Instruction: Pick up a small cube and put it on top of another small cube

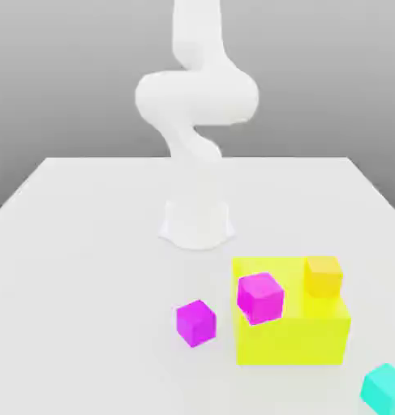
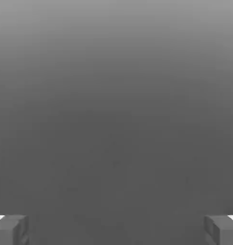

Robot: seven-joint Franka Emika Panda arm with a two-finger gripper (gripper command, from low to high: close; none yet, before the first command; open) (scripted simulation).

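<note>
End effector (image 2: 116, 229) fingers wide apart, holding nothing. On desk (image 1: 87, 267): yellow block (image 1: 294, 332) w/ pink cube (image 1: 259, 297) & orange cube (image 1: 323, 275) on top; another pink cube (image 1: 195, 323) just beside it

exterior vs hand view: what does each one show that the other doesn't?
Exterior view: the white arm on the white table, two magenta cubes, one on the table and one on the big yellow block, a small orange cube also on the yellow block, and a cyan cube near the exterior view's right edge.
Hand view: the hand, its grey fingertips wide apart, nothing between them.
Shared: a plain grey backdrop.
</note>
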